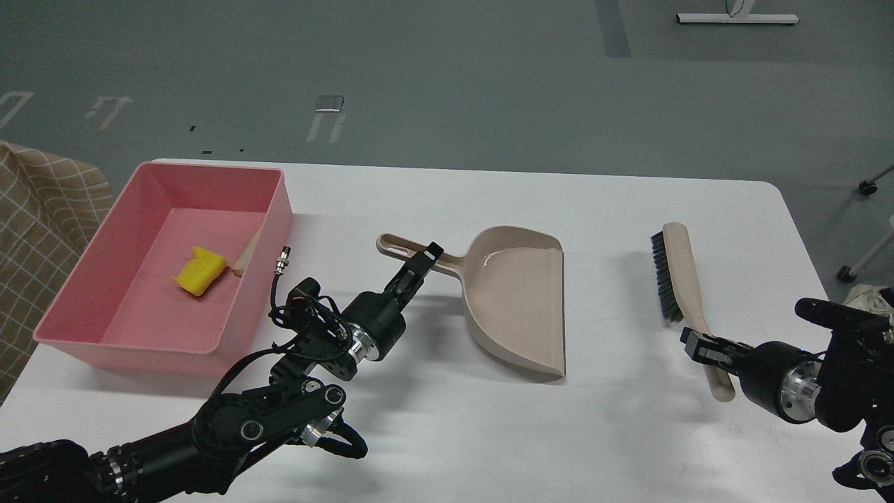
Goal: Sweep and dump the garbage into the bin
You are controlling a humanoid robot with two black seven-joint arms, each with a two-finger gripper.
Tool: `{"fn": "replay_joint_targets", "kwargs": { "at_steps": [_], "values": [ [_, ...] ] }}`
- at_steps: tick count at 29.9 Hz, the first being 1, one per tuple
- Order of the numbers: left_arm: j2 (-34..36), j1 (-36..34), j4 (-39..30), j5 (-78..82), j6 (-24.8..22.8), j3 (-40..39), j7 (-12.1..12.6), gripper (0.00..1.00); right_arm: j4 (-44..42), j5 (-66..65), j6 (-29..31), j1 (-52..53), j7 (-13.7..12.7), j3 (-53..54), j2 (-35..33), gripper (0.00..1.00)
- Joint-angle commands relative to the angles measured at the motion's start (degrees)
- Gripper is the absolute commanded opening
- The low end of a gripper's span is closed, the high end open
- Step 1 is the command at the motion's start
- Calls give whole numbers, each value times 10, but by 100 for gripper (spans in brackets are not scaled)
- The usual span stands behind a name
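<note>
The pink bin (278, 209) stands at the table's left. In it lie the garbage pieces: a yellow spongy chunk (200, 271) and a white bread slice (246, 253) leaning on the right wall. My left gripper (424, 260) is shut on the handle of the beige dustpan (520, 300), which sits low over the table's middle with its mouth facing right and empty. My right gripper (705, 347) is shut on the near end of the beige brush (681, 272), whose black bristles face left. The brush is low over the table at the right.
The white table (447, 433) has its right edge to the right of the brush. A checked cloth (42, 209) lies off the table's left side. The floor beyond holds a chair base (866, 185).
</note>
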Motion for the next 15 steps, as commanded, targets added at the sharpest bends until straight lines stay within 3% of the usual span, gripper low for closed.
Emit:
{"fn": "replay_joint_targets", "kwargs": {
  "at_steps": [1,3,4,6,8,11,13,15],
  "values": [
    [-5,-6,9,0,3,2,-1,1,-1,4,0,2,0,0,0,19],
    [-5,-8,10,0,5,2,-1,8,-2,5,0,2,-1,0,1,32],
    [-6,-9,10,-1,10,1,-1,21,-2,6,0,1,-1,0,1,45],
    [-6,-10,8,-2,16,-1,0,56,-4,8,0,1,-1,-1,2,51],
    [-7,-9,8,-2,16,0,2,88,-11,16,0,1,-1,0,5,68],
    [-7,-9,1,-2,17,0,-1,97,-16,37,0,4,-2,1,1,84],
    [-7,-8,0,-2,17,1,-1,98,-17,39,0,5,-2,5,5,94],
    [-6,-7,0,-2,17,2,-2,98,-18,39,0,6,-3,6,6,95]
  ]
}}
